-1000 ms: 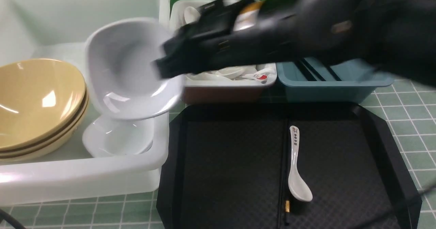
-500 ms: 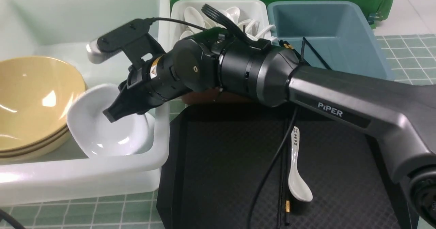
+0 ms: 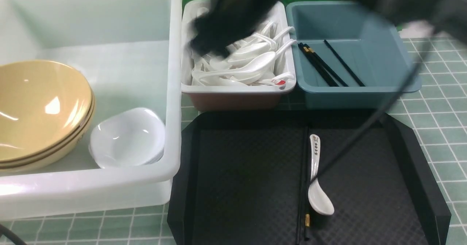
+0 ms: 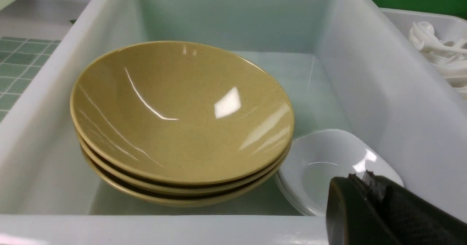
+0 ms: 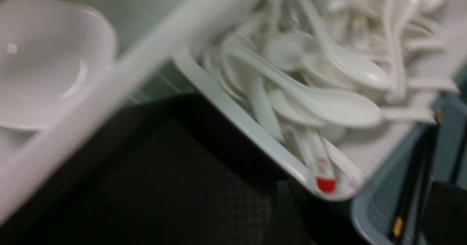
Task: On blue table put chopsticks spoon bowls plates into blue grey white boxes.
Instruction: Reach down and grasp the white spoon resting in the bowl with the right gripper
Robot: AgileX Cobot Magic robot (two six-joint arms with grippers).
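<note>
Taking stock from the biggest thing down: the large white box on my left holds the stacked tan bowls, with the small white bowls nested just beside them, so I judge the bowl part done. The black tray in front of me is nearly bare. Behind it stand the blue-grey box, with dark chopsticks lying in it, and the smaller white box, heaped with spoons.

My right gripper is a smear of motion blur above that spoon heap. Its fingers are spread. My left gripper hangs short of the near rim of the large box, fingers pressed together on nothing.

What remains is on the tray: one white spoon, and a pair of chopsticks lying right along its left side. So I reckon I am between items, and the spoon comes next. That calls for bringing my right fingers down spread across the thin handle, pinching it without catching the chopsticks, then carrying it to the spoon box.
</note>
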